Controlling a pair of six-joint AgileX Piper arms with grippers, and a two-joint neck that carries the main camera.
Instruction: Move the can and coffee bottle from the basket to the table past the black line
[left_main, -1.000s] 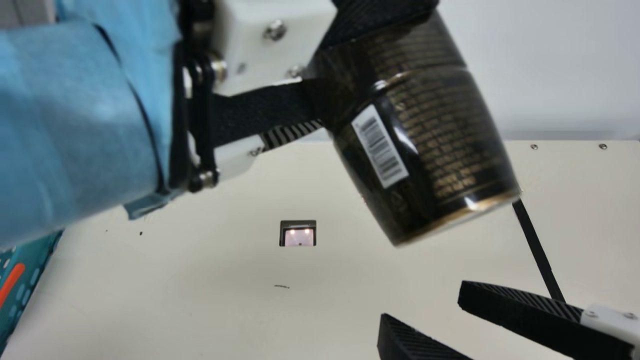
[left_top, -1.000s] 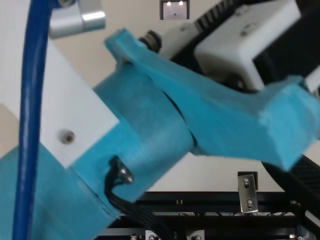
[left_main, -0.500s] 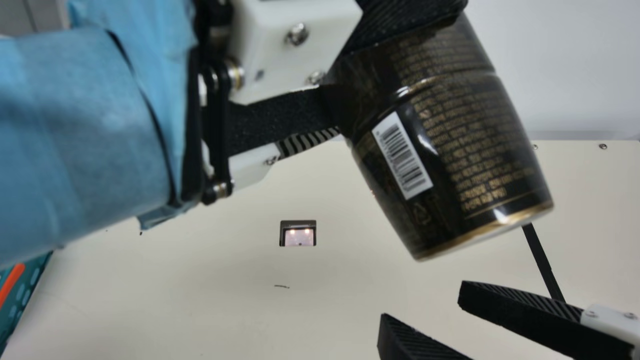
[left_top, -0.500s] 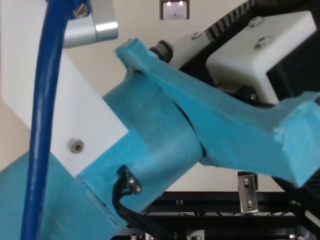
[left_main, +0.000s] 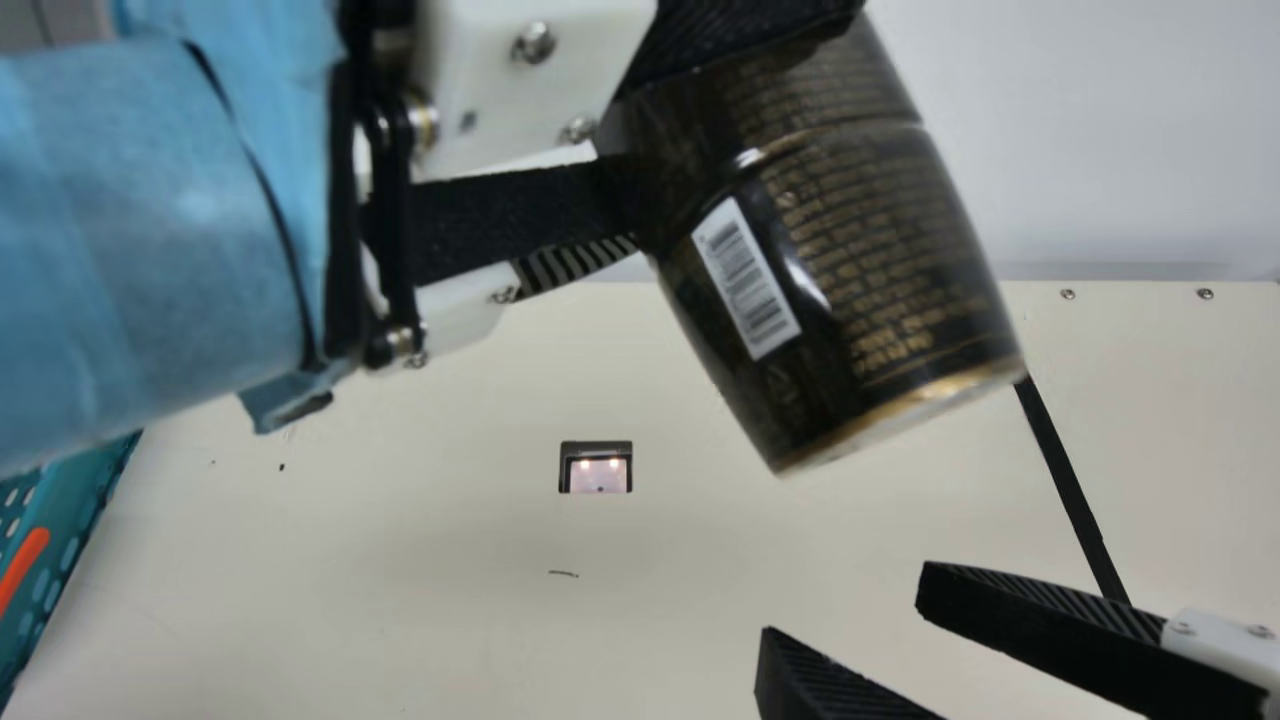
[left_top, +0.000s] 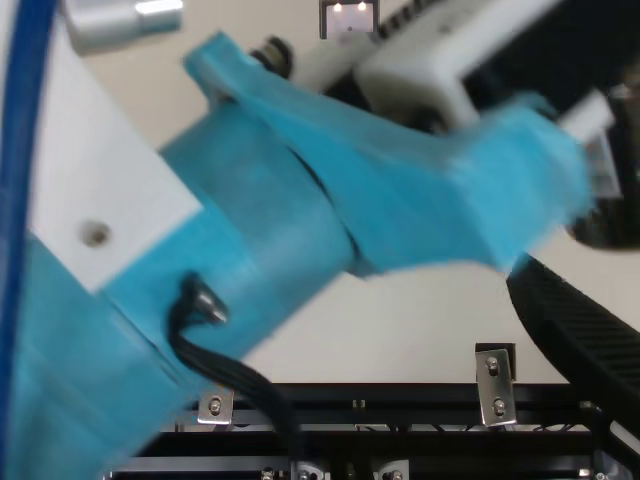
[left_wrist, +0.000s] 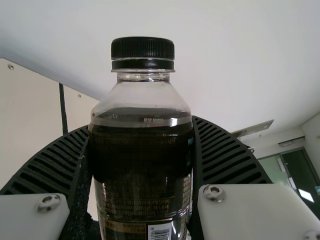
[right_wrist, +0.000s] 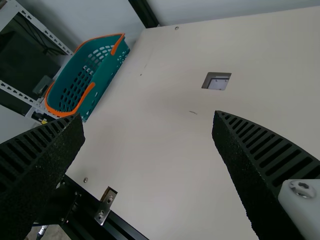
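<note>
The clear plastic coffee bottle (left_main: 840, 250), filled with dark liquid and printed in gold, was between the fingers of the left gripper (left_main: 710, 120), held above the cream table (left_main: 450, 530). It was tilted, its gold-rimmed base angled downward and to the right in the main view. In the left wrist view its ribbed black cap (left_wrist: 143, 50) stuck out past the fingers. The left gripper (left_wrist: 140, 130) was closed only as far as the bottle's width, a black ribbed finger against either side of its body. Light blue wrapping (left_main: 130, 250) covered the arm behind it.

The right gripper (left_main: 845, 612) was wide open towards the table's right side, its black ribbed fingers well apart, with table surface showing between them.

The black line (left_main: 1070, 490) ran across the table's right part from the far edge towards the near one, passing behind a right finger in the main view. A teal plastic basket with orange trim (right_wrist: 85, 77) was at the table's left edge. Between the table's side edges lay a small square opening (left_main: 596, 467) with two lights in it, and a short dark mark (left_main: 563, 573) nearer the near edge. Black metal rails (left_top: 420, 405) ran along the near edge. Beyond the far edge rose a pale wall (left_main: 1100, 130); the left wrist view also showed a green-tinted glass door (left_wrist: 300, 170).
</note>
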